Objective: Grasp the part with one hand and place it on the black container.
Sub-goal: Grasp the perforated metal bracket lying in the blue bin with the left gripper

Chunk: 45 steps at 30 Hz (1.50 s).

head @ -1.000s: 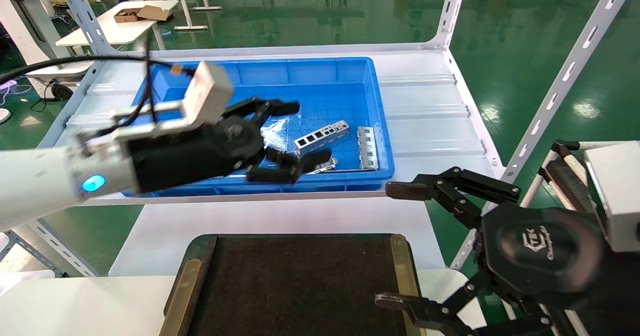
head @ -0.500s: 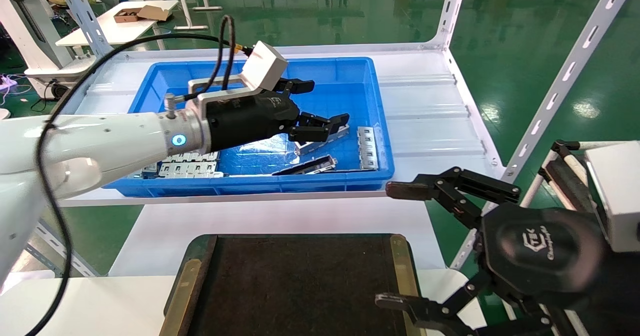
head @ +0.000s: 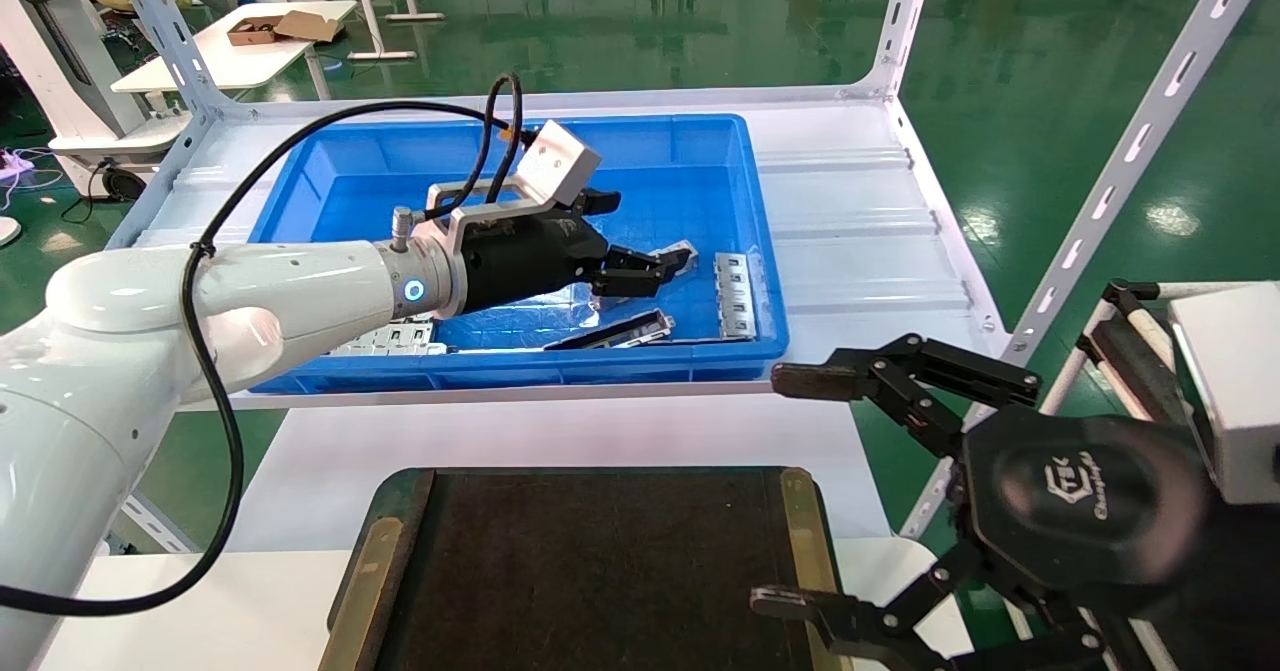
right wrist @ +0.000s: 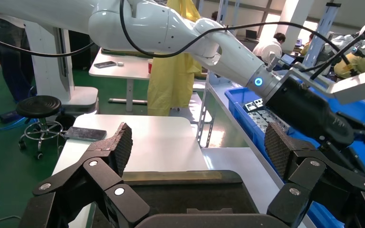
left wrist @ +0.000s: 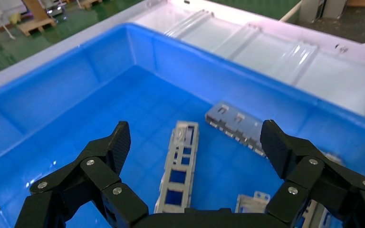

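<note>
Wrist view: left pincer (left wrist: 195, 142) agape around part (left wrist: 180, 166).

An embossed logo is borne on the black housing of the right gripper (head: 800, 496) in the head view: a stylised emblem with a line of raised script beneath it. The script is blurred, and only its opening (something like "Ch") can be guessed at, so no word is read with certainty. A similar mark is faintly seen on the housing of the left gripper (head: 640, 236), too small to be made out. No other text, label, number or sign is legible in the head view or in either wrist view.
</note>
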### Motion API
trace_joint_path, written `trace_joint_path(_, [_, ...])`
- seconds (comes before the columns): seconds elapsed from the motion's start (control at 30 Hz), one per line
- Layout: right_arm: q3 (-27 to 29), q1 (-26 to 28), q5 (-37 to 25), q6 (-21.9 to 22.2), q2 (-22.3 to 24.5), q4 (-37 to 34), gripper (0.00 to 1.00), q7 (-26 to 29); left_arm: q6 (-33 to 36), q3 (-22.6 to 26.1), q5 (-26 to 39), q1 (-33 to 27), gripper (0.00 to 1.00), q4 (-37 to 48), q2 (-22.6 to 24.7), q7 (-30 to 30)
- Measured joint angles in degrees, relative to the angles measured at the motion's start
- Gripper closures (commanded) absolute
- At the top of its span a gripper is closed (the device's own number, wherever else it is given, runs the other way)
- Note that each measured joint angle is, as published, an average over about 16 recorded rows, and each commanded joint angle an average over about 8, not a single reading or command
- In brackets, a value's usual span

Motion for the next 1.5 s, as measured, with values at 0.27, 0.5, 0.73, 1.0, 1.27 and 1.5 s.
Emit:
trace_joint_path(0.27, [0.0,0.0,0.0,0.0,0.0,0.0,1.0,0.0,-1.5,1.6,-1.0,0.3,1.0,2.0,0.6,0.3])
trace_joint_path(0.5, [0.0,0.0,0.0,0.0,0.0,0.0,1.0,0.0,-2.9,3.3,-2.0,1.1,1.0,2.2,0.6,-0.2])
trace_joint_path(0.73, [0.0,0.0,0.0,0.0,0.0,0.0,1.0,0.0,-4.2,5.0,-3.0,1.8,1.0,2.1,0.6,-0.7])
trace_joint_path(1.0, [0.0,0.0,0.0,0.0,0.0,0.0,1.0,0.0,-5.1,6.6,-4.3,2.6,1.0,1.9,0.6,-1.0])
trace_joint_path(1.27, [0.0,0.0,0.0,0.0,0.0,0.0,1.0,0.0,-5.8,8.2,-5.7,3.1,1.0,1.7,0.6,-1.3])
trace_joint_path(1.5, [0.0,0.0,0.0,0.0,0.0,0.0,1.0,0.0,-6.1,9.3,-7.2,3.0,1.0,1.3,0.5,-1.4])
